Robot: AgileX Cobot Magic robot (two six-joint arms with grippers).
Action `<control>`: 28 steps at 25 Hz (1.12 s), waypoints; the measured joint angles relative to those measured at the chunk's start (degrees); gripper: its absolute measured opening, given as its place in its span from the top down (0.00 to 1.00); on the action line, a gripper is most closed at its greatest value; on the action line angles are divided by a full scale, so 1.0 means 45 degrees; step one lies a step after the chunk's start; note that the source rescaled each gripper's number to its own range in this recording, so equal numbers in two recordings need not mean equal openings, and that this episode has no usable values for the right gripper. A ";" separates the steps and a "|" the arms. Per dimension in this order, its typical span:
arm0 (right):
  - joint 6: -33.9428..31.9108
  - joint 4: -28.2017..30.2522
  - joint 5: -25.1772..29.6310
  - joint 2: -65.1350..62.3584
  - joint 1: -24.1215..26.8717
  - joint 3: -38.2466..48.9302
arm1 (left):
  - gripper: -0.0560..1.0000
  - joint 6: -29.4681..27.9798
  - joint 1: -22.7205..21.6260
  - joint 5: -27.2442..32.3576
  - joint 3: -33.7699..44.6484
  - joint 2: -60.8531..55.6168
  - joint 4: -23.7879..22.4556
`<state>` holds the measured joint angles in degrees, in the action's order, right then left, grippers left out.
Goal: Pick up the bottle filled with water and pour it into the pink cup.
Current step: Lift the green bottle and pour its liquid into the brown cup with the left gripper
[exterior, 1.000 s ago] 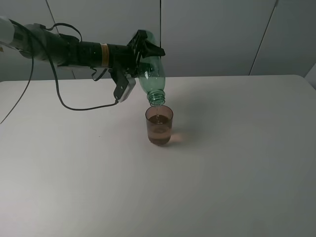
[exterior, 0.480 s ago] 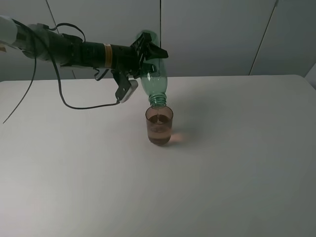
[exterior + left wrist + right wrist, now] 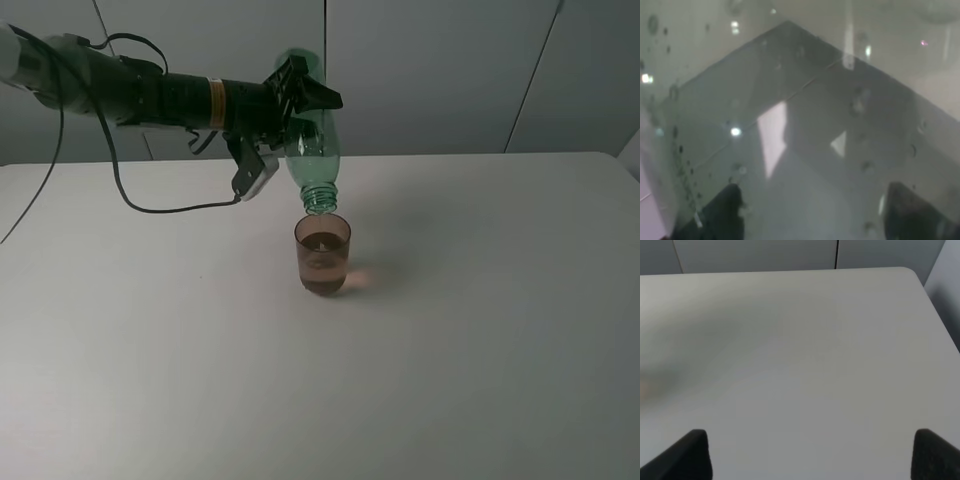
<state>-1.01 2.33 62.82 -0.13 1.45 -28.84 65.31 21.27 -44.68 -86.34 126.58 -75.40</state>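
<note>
My left arm [image 3: 150, 95] comes in high from the left, well to the left of the small translucent brownish-pink plastic tumbler, the pink cup [image 3: 323, 262]. A thin black cable [image 3: 150, 210] sags beneath the arm, above the flat white table [image 3: 480, 350] and clear of the cup. Below and in front of the cable the tabletop lies bare out to its left edge.

My left gripper [image 3: 298, 98] is clamped tight around the body of the tall transparent green plastic bottle [image 3: 312, 150], up and just left of the cup. The bottle is turned neck down and leans slightly. Its open mouth hangs just above the cup's rim, not touching it. In my left wrist view the bottle's wall fills nearly everything, with droplets on it and my two dark fingers [image 3: 722, 212] at either side.

The pink cup stands upright near the middle of the table, partly filled with liquid, with free surface on every side.

To the right of the cup the table runs bare to its right edge and rounded far corner, grey wall panels [image 3: 430, 70] behind. My right gripper [image 3: 812, 455] does not show in the high view. Its own camera shows the jaws spread wide over bare tabletop, holding nothing.
</note>
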 joint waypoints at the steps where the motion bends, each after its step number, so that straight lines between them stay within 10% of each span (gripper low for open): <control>1: 0.0000 0.0000 0.0000 0.0000 0.0000 0.0000 | 0.95 0.0045 0.0000 0.0000 0.0100 -0.0074 0.0000; 28: -0.0161 0.0000 0.0000 0.0000 0.0000 0.0000 | 0.95 0.0858 0.0034 0.0209 0.0623 -0.0529 -0.0063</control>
<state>-1.73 2.33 62.82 -0.13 1.45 -28.84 69.17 21.42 -43.74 -83.54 124.20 -75.68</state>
